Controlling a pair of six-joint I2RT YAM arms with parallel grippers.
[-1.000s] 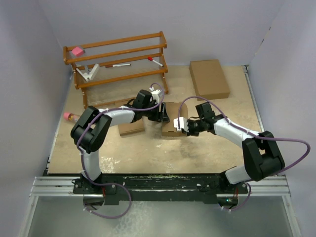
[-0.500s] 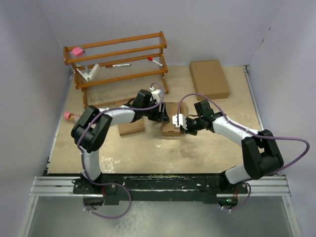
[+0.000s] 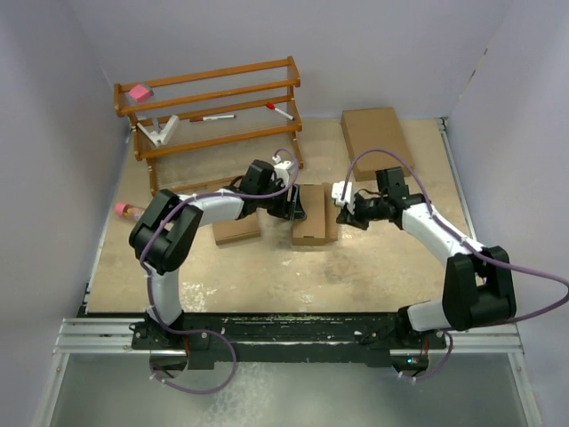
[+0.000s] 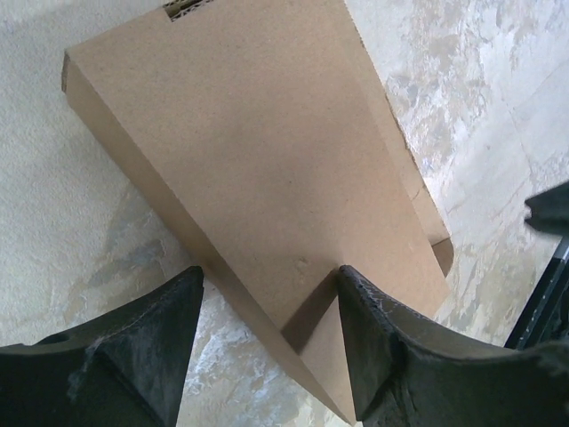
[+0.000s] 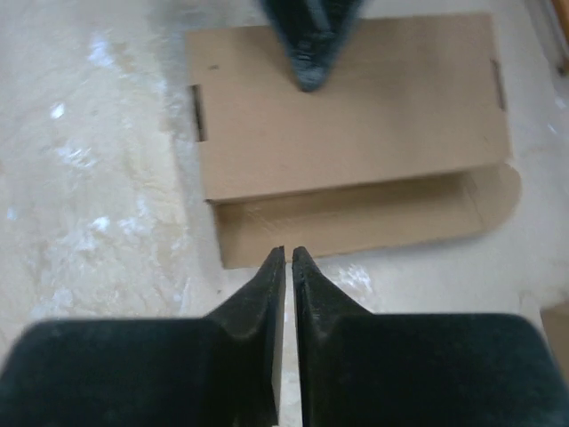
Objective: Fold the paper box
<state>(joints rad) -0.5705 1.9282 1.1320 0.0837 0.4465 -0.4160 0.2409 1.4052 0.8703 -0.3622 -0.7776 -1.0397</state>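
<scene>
A wooden rack (image 3: pixel 209 107) stands at the back left of the sandy worktop (image 3: pixel 267 276). The left arm (image 3: pixel 169 240) rises from its base, bends at the elbow and stretches rightward, passing low over a plain brown box (image 3: pixel 233 229). The left gripper (image 4: pixel 267 276) slants down to the right with its jaws spread. They straddle the left long edge of the paper box (image 3: pixel 313 222), one finger beside it and the other over its top.

The paper box lies flat mid-worktop between the two grippers, with a flap folded out along its right side. The right arm (image 3: pixel 436 236) reaches in from the right with its elbow bent. The right gripper (image 5: pixel 288 253) hovers just beside that flap, jaws almost pressed together and pinching nothing. A larger flat box (image 3: pixel 377 142) lies at the back right.
</scene>
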